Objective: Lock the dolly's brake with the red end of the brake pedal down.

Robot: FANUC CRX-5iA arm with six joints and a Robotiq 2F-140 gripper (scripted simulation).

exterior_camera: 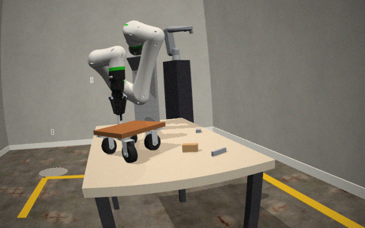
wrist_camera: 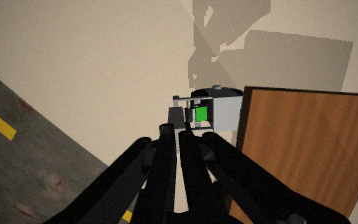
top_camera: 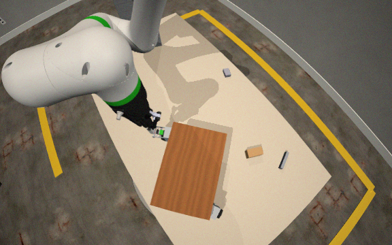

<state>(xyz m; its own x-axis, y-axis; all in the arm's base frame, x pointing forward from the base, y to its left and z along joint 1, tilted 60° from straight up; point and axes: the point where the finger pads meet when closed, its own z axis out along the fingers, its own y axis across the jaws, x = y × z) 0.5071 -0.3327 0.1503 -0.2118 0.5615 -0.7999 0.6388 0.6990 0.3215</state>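
The dolly (top_camera: 192, 170) (exterior_camera: 128, 128) (wrist_camera: 305, 145) has a brown wooden deck and stands on its black casters on the beige table (top_camera: 267, 204) (exterior_camera: 170, 174) (wrist_camera: 80, 60). At its near-robot corner a grey caster bracket (wrist_camera: 225, 112) sticks out, carrying the brake pedal, whose green end (top_camera: 161, 132) (wrist_camera: 201, 114) shows. The red end is hidden behind my fingertips. My gripper (top_camera: 155, 127) (exterior_camera: 119, 118) (wrist_camera: 176, 117) is shut with nothing between the fingers. Its tips point down right at the pedal's outer end, beside the deck's corner.
A tan block (top_camera: 254, 151) (exterior_camera: 190, 147), a grey bar (top_camera: 284, 160) (exterior_camera: 218, 151) and a small grey block (top_camera: 226, 72) (exterior_camera: 198, 130) lie on the table right of the dolly. The table's left edge runs close to the caster. A black pillar (exterior_camera: 177, 92) stands behind the table.
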